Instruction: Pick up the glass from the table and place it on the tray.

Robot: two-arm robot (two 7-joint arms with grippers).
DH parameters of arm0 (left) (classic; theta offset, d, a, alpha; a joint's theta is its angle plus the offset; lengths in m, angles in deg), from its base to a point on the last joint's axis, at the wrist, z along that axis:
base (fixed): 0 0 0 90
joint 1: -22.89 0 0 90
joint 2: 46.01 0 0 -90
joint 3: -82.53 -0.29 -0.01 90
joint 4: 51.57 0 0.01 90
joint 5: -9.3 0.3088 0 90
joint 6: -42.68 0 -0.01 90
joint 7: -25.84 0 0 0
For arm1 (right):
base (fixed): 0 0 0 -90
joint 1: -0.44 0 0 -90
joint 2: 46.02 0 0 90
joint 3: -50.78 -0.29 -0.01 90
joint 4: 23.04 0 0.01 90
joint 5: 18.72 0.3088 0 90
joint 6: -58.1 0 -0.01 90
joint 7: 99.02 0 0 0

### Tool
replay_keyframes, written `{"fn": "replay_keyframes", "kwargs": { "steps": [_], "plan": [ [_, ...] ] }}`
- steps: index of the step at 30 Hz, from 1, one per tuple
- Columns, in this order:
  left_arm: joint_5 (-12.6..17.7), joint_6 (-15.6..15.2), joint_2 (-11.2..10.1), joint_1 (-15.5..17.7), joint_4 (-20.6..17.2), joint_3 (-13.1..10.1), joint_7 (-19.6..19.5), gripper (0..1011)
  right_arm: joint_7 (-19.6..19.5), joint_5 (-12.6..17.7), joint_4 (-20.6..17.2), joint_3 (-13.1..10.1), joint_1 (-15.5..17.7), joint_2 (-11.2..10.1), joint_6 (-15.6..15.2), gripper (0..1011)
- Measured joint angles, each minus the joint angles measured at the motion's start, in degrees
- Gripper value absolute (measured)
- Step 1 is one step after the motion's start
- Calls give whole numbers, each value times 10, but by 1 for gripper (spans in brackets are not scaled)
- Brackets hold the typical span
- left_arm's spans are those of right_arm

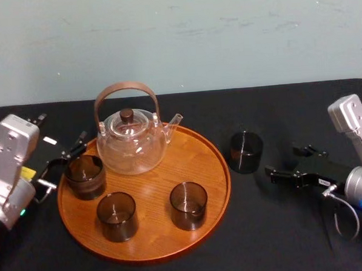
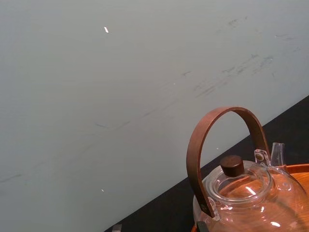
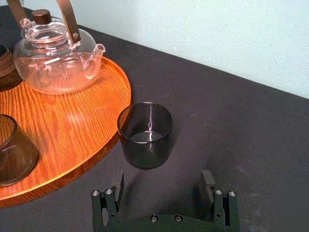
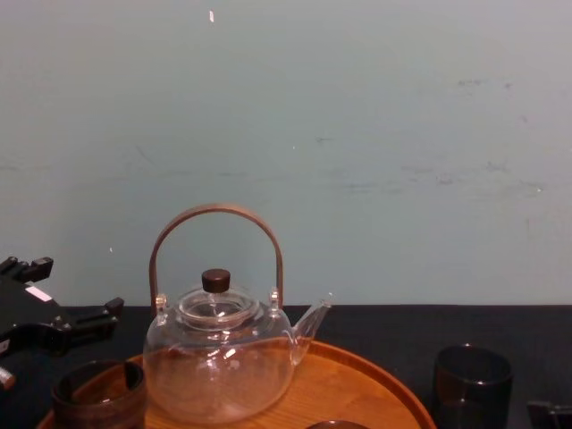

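A dark smoked glass stands on the black table just right of the round wooden tray. In the right wrist view the glass sits a short way ahead of my right gripper, which is open and empty, its fingers spread wider than the glass. From the head camera my right gripper is to the right of the glass, not touching it. My left gripper is open at the tray's left edge, beside another dark glass. The chest view shows the table glass at the lower right.
On the tray stand a clear glass teapot with a brown hoop handle and two more dark glasses. Bare wood lies between the teapot and the near glasses. A pale wall backs the table.
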Motion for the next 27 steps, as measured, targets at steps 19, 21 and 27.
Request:
{"fn": "replay_keyframes", "kwargs": {
  "steps": [19,21,27],
  "plan": [
    [0,0,0,0,0,0,0,1001,28,-32,57,36,-67,33,-12,1002],
    [0,0,0,0,0,0,0,1001,31,-34,63,39,-75,38,-13,1002],
    [0,0,0,0,0,0,0,1001,36,-41,82,47,-94,49,-15,1002]
  ]
}}
